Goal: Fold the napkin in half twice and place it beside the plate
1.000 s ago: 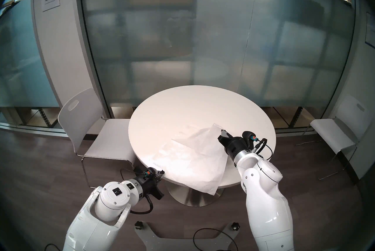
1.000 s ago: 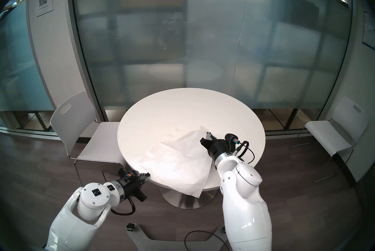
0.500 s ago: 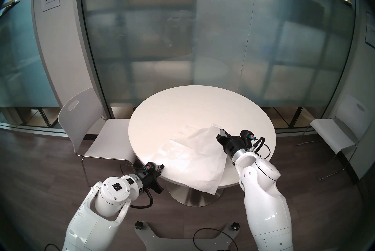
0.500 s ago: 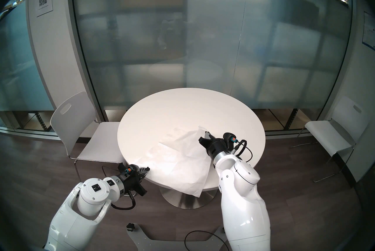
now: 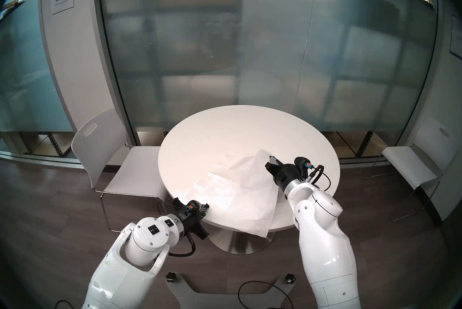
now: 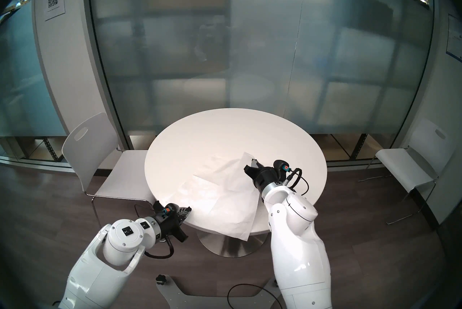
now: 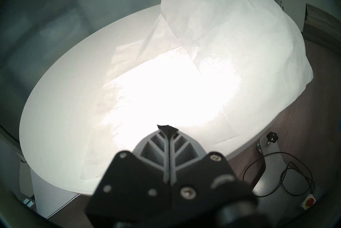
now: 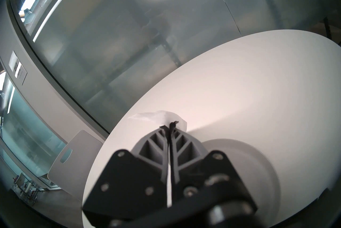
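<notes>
Round white table (image 5: pixel 225 131) on a steel pedestal (image 5: pixel 240 241), dark wood floor around it. Frosted glass wall runs behind the far edge. One white chair (image 5: pixel 105 151) stands tucked against the table's left edge; a second chair (image 5: pixel 415 166) sits well apart on the right.

Napkin (image 5: pixel 240 191): large, thin, creased sheet covering the near half of the table. Its right part is lifted off the surface and rises to a peak; its near-right corner hangs over the near edge, in front of the pedestal. Left part lies flat, folds showing through.

Plate (image 8: pixel 258 163): seen only in the right wrist view, flat on the table just beyond and to the right of the right gripper; in the head views the raised napkin and arm hide it.

Right gripper (image 5: pixel 271 159): clenched on the napkin's lifted corner, a white strip visible between its fingers (image 8: pixel 177 141), held above the table's right-centre.

Left gripper (image 5: pixel 206 207): fingers pressed together at the near-left edge, tips over the napkin's flat part; the wrist view is washed out there, so I cannot tell whether it pinches the sheet.

Far half of the table is bare. Robot base plate (image 5: pixel 200 296) and a loose cable (image 5: pixel 262 293) lie on the floor before the near edge.
</notes>
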Robot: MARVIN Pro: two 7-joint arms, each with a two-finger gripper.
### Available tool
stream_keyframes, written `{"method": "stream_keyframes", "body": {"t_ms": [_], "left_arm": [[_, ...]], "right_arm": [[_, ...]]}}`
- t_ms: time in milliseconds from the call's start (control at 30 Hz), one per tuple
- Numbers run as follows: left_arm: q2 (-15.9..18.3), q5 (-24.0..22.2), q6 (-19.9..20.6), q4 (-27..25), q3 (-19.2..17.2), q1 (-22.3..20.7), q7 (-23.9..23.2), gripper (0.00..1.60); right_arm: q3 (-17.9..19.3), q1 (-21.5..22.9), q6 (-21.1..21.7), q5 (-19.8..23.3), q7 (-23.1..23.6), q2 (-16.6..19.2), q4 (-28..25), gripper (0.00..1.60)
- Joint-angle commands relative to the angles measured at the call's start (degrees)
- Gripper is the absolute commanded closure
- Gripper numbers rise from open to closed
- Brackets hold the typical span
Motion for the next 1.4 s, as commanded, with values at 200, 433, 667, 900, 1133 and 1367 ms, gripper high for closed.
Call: {"method": "stream_keyframes", "body": {"t_ms": [200,433,667,900,1133,1367], "left_arm": [[-0.02,-0.01,0.00,-0.82,0.22,0.17,-0.21,1.60],[0.33,-0.11,-0.34,-1.27,-0.02,0.97,-0.39,1.60],[0.70,-0.38,-0.75,-1.72,-0.46,1.50,-0.69,1.60],[0.98,-0.68,-0.94,-1.99,-0.66,1.84,-0.93,1.60],[1.17,-0.87,-1.11,-2.26,-0.88,2.12,-0.91,1.60],[1.36,-0.95,-1.29,-2.31,-0.91,2.14,-0.98,1.60]], "right_arm": [[-1.66,4.30,-0.44,0.29,-0.46,-0.27,1.67,1.41],[-3.51,6.77,-0.91,0.60,-1.55,-0.33,4.14,1.39],[-6.24,9.74,-1.23,0.81,-2.84,-0.53,6.48,1.39],[-9.58,12.56,-1.45,1.22,-3.90,-0.97,7.91,1.41],[-12.43,14.08,-1.41,1.47,-5.33,-1.37,9.18,1.41],[-15.03,16.45,-1.38,1.57,-5.73,-2.01,12.68,1.44]]}}
